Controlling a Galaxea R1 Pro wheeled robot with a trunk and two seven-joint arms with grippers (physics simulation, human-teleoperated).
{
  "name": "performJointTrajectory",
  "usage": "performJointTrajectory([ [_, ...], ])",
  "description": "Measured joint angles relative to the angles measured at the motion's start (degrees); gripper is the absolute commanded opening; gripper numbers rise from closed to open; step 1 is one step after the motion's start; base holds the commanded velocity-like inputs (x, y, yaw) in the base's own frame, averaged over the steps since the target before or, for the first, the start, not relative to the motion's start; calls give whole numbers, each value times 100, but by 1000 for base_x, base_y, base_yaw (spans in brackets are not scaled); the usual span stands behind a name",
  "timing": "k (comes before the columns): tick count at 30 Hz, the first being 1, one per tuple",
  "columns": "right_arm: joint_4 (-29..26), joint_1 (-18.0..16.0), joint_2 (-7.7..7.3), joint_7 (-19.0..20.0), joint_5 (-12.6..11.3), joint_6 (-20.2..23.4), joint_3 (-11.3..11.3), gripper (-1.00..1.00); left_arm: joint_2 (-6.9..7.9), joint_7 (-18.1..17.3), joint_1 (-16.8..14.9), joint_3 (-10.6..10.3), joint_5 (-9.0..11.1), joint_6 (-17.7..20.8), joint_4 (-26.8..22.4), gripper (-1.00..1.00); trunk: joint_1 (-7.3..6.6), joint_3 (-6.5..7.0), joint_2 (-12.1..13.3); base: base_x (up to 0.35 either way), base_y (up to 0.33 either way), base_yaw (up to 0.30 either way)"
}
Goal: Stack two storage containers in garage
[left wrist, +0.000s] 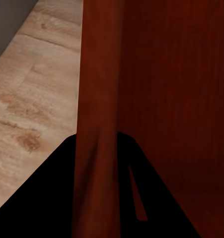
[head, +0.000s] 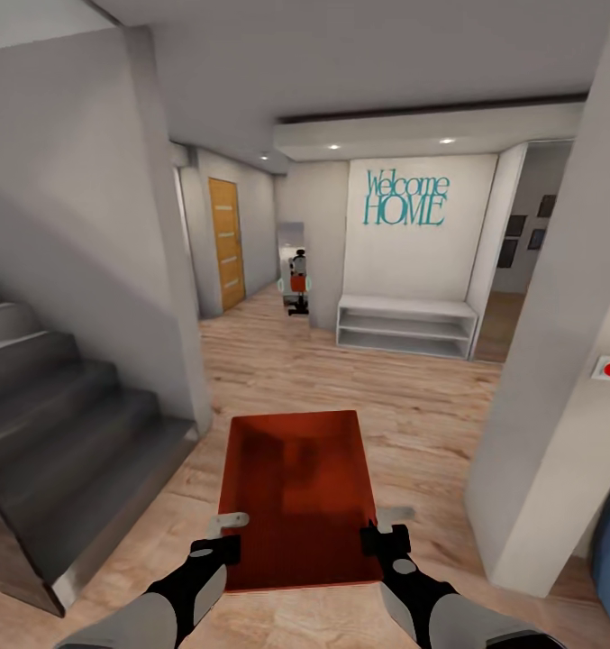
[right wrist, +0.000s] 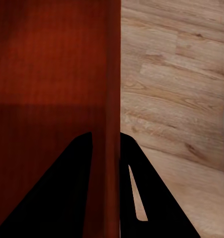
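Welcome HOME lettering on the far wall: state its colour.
Teal, on a white wall panel; the Welcome HOME lettering reads clearest in the head view.

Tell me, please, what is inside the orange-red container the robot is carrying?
Nothing shows inside the storage container: its floor is bare, with only shadow across it. The left gripper and right gripper clamp its side walls. The wood floor directly underneath is hidden.

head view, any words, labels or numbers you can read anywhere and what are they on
"Welcome HOME" in teal lettering, on the white wall panel above the low white shelf bench.
The dark framed pictures on the far wall are too small to read.
The orange-red storage container carries no lettering.
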Motion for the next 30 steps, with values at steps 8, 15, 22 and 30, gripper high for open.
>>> performJointTrajectory([
  [8,0,0,-1,1,-2,-1,1,-100,-1,0,0,2,-3,-1,0,-100,0,0,0,322,0,-6],
  [15,1,0,-1,1,-3,3,4,-100,0,0,0,-1,2,0,4,-100,0,0,0,322,0,0],
  [22,0,0,-1,2,4,-1,-4,-100,0,0,0,2,-2,-1,0,-100,0,0,0,322,0,0],
  [30,-1,-1,0,3,28,0,-26,-100,0,0,1,1,1,0,-2,-100,0,0,0,322,0,0],
])
